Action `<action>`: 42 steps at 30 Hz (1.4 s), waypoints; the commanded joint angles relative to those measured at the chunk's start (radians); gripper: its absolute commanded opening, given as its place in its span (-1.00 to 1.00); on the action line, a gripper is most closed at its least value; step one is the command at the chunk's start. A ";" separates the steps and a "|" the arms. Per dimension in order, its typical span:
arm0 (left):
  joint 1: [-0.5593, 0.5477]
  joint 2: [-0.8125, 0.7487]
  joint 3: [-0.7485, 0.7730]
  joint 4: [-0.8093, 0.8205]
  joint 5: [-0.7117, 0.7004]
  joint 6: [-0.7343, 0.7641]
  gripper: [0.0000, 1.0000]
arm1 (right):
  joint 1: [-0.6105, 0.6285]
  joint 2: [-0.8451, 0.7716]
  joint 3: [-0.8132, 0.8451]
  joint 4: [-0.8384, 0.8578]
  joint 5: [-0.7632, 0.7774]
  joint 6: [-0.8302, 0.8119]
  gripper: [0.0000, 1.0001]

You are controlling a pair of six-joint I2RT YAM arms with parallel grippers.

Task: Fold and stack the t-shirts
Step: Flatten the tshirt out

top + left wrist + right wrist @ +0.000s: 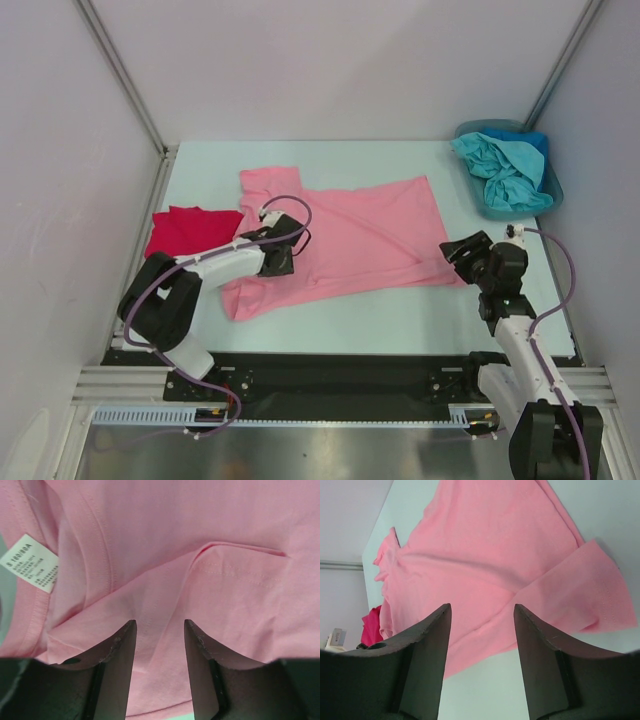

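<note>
Left hand (160,624): I see it released, both fingers spread, low over the pink t-shirt (350,235). Flat cloth shows across the gap and nothing is pinched.
Left hand position: on the shirt's left part, near the neckline and its white size label (31,562).
Right hand (482,609): I see it released and empty, with the fingers parted. It hangs at the shirt's near right corner, beside the bottom hem.
Pink t-shirt: spread out mid-table, mostly flat with some creases. One sleeve lies at the far left, the other at the near left.
Red t-shirt (190,228): folded into a compact pile at the left side of the table (400,320), just beside the pink shirt's left edge.
Teal t-shirt (495,165) and blue t-shirt (530,145): crumpled together in a teal bin (552,190).
Teal bin: at the far right corner, well apart from the red pile.
</note>
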 commanded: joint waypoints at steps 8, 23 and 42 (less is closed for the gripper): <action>-0.001 0.035 0.044 -0.066 -0.083 0.032 -0.04 | -0.014 -0.046 0.001 -0.003 -0.026 -0.013 0.15; -0.067 0.046 0.034 -0.059 -0.035 0.024 -0.06 | -0.020 -0.055 0.002 -0.012 -0.030 -0.010 0.14; -0.072 0.074 0.012 -0.117 -0.153 -0.007 -0.15 | -0.064 -0.072 0.008 -0.043 -0.062 -0.025 0.14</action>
